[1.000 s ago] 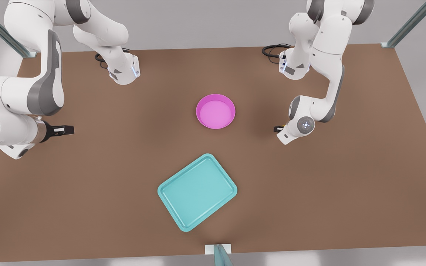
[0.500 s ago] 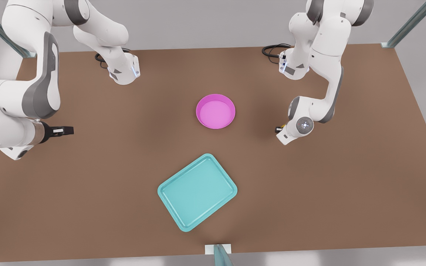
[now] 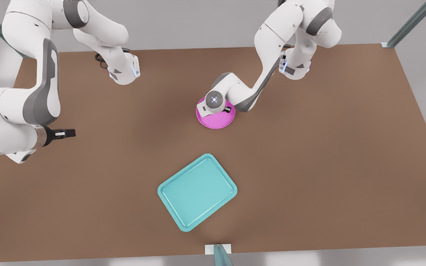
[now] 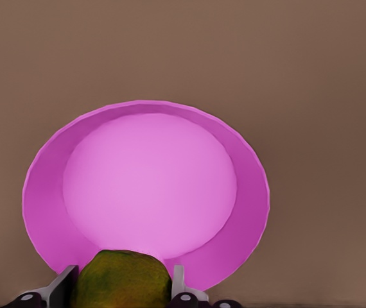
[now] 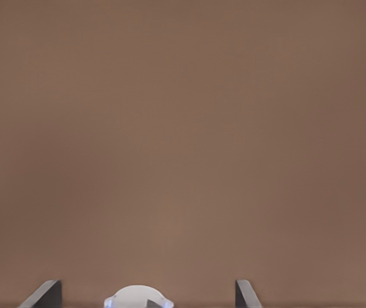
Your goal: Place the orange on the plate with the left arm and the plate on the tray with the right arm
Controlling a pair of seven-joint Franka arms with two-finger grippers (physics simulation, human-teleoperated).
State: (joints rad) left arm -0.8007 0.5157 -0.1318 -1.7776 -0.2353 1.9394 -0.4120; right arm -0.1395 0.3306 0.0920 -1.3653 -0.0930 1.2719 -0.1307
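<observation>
Orange clamped in left tool, above plate

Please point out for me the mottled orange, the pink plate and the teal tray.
Small greenish-yellow mottled orange (image 4: 124,280), left wrist view, middle of its skin.
Round magenta-pink plate (image 4: 149,183), left wrist view, bare floor.
Flat teal rectangular tray (image 3: 197,192), front view, bare floor.

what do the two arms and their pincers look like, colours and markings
Both arms have glossy white rounded shells with grey bands at the joints. Each wrist carries a round grey disc with small light dots. The right pincer is black with a pale patch; the left pincer has light grey fingers. Black cables coil at both white bases, which show blue lights.
</observation>
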